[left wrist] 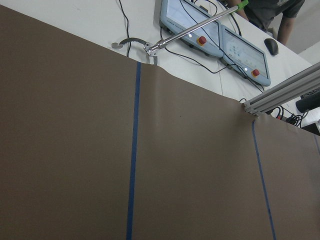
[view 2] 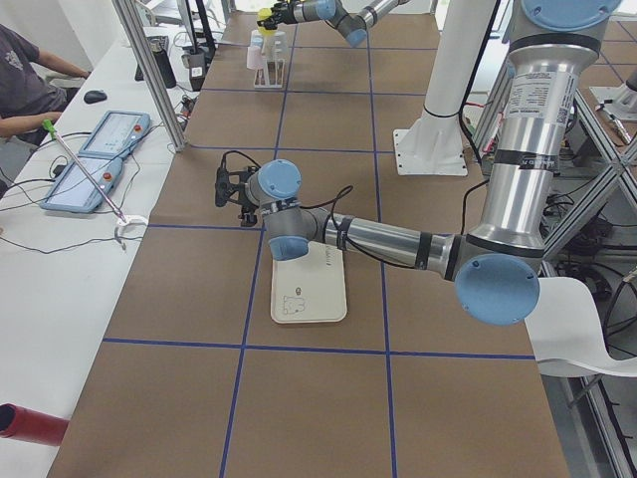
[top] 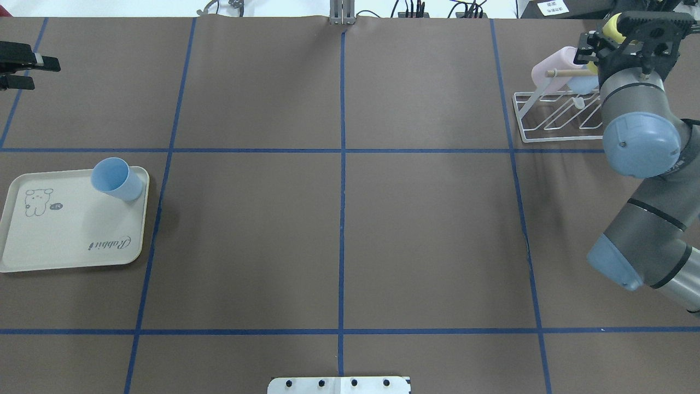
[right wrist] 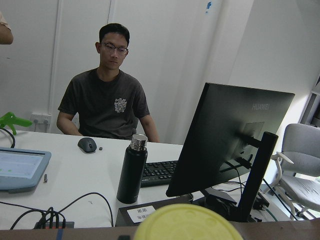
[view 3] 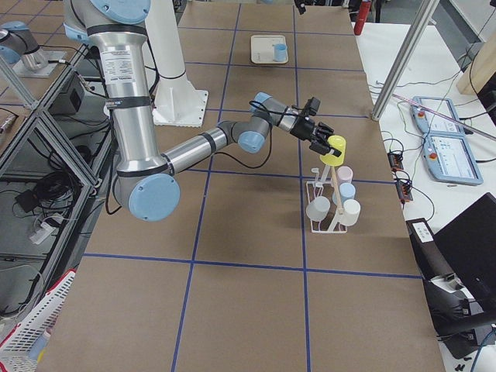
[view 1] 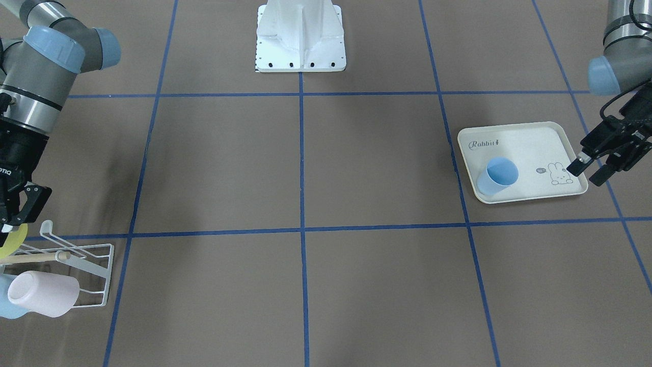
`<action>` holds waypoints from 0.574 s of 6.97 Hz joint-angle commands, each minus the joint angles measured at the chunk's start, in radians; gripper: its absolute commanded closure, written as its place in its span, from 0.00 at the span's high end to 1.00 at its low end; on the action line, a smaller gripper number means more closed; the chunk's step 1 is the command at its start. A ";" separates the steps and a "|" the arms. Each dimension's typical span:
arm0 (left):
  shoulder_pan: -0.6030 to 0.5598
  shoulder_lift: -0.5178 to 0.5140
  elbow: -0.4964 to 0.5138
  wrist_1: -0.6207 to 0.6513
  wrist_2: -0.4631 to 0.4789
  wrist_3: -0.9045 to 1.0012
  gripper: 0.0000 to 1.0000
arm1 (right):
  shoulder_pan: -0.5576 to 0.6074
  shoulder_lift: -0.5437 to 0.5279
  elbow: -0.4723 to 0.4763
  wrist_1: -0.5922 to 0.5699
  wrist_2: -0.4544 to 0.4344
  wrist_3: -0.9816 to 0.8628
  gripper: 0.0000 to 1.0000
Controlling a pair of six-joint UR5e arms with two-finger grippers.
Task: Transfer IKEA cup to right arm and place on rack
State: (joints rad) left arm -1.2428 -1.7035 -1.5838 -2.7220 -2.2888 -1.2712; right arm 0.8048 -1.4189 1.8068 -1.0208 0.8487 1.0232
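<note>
Front view: right gripper [view 1: 16,216] clamped on yellow cup [view 1: 12,240], just over rack [view 1: 97,278]. Left gripper [view 1: 591,171] wide open, empty, beside tray [view 1: 509,128] holding blue cup [view 1: 498,175].
Right-side view: yellow cup hangs above rack top.
Placing step, likely. Next: lower onto a free prong, release.

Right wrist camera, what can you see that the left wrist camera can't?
Only the right wrist view shows a yellow cup at its bottom edge and a monitor. Only the left wrist view shows red buttons, an aluminium beam and long blue tape lines. Both show a person, a mouse and a touch panel.
</note>
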 commanded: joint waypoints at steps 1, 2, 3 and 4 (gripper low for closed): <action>0.003 0.028 -0.005 0.043 0.000 0.066 1.00 | 0.005 -0.009 -0.004 0.001 0.016 -0.002 0.00; 0.002 0.050 -0.005 0.077 0.000 0.143 1.00 | 0.005 -0.012 -0.009 0.001 0.018 0.003 0.00; -0.003 0.054 -0.008 0.128 0.000 0.206 1.00 | 0.004 -0.018 -0.011 0.001 0.018 0.009 0.00; -0.007 0.059 -0.022 0.190 0.000 0.275 1.00 | 0.005 -0.028 -0.011 0.001 0.026 0.009 0.00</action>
State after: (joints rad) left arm -1.2453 -1.6523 -1.5949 -2.5972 -2.2887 -1.0754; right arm 0.8092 -1.4374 1.7975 -1.0201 0.8683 1.0300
